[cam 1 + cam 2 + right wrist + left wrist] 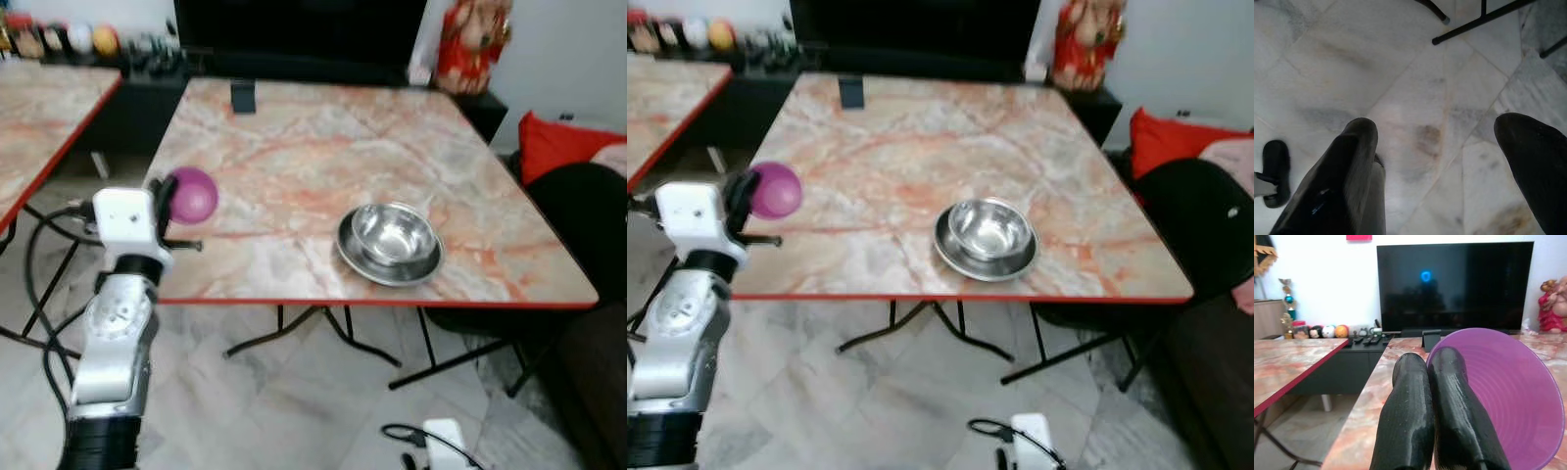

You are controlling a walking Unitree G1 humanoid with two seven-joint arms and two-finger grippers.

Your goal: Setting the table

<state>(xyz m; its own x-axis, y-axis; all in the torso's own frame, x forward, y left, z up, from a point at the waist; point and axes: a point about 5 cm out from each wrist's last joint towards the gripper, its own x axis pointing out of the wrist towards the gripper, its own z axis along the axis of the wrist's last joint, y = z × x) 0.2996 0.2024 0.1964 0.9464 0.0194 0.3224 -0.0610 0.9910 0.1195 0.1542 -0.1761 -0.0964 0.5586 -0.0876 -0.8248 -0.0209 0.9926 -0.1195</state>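
Nearest, low at the frame's foot: right claw [1440, 171] hanging over the pale marble floor [1400, 73], fingers [1347, 166] spread wide, nothing between them. On that floor beside it, a dark wheel [1276, 171]; farther off, black desk legs [1479, 19].

Up on the robot's left: silver left arm [116, 333] raised at the near left edge of the desk [323, 147]. Left claw [1437, 431] pinched narrow on the rim of a purple bowl [191, 194], one finger inside the bowl, one outside. Bowl tipped on its side, held above the desk's left edge, mouth turned toward the wrist camera; not touching the top.

Farther in, right of centre near the front edge: steel bowl [394, 233] seated upright in a wider steel plate [364, 262], well apart from the purple bowl.

At the far edge: small dark stand [243, 97], upright. Off to the left, a second desk [44, 117] with the same red trim. To the right, a red cushion [558, 142] on dark seating.

Behind: black TV [1454, 284] on a low cabinet, remotes [1364, 339] and small round figurines [1327, 331] along it, a red figure [472, 44] at the right end.
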